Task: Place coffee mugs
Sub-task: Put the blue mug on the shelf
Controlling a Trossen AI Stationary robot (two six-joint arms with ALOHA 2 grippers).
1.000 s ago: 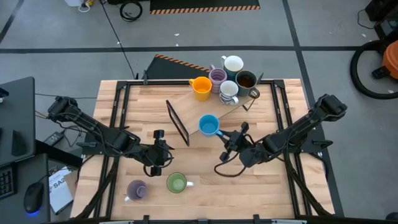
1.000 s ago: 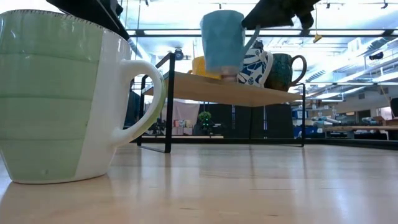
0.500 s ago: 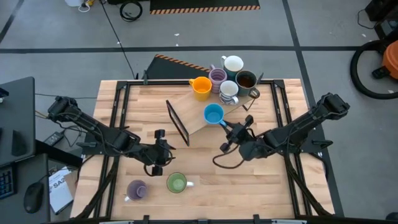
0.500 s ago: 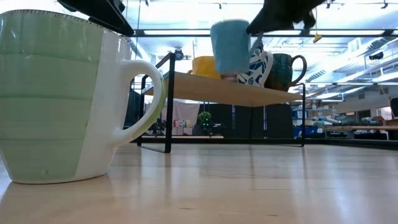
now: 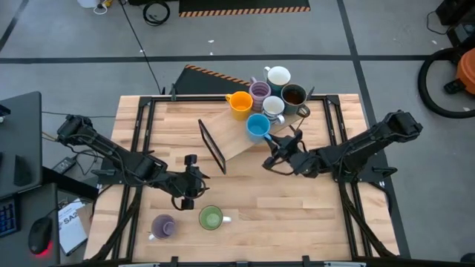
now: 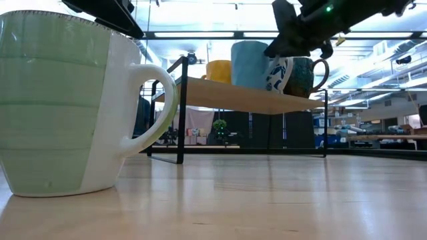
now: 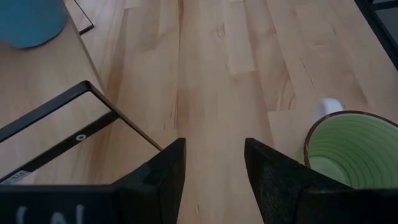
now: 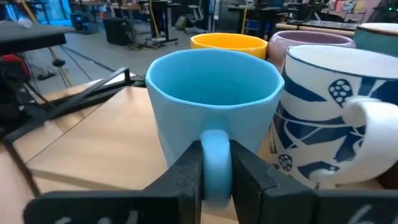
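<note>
The blue mug [image 5: 257,126] stands upright on the raised wooden shelf [image 5: 236,145], beside the orange mug [image 5: 240,104], a lilac mug [image 5: 260,92] and a white mug with blue pattern [image 5: 273,108]. A plain white mug [image 5: 278,76] and a dark mug [image 5: 294,96] sit behind them. My right gripper [image 5: 272,140] is shut on the blue mug. My left gripper [image 5: 186,182] hovers open over the table near the green mug [image 5: 211,218]; the second lilac mug [image 5: 162,226] rests on its base near the table's front edge. My right gripper pinches the blue mug's handle [image 8: 215,149] between its two fingers [image 8: 186,175], one on each side. It comes in about level from the table's near right side. The mug is upright with its base at the shelf top [image 6: 248,87]; whether it rests there, I cannot tell.
The shelf's black metal frame [image 5: 211,144] rises at its left end, close to my left gripper [image 7: 214,168]. The green mug [image 7: 348,144] sits right of the left fingers. Bare wood lies between the shelf and the table's near edge.
My right gripper has carried the blue mug toward the table's far edge and downward, from above the shelf's near edge to a spot next to the blue-patterned white mug. The mug stayed upright. The left arm kept still.
</note>
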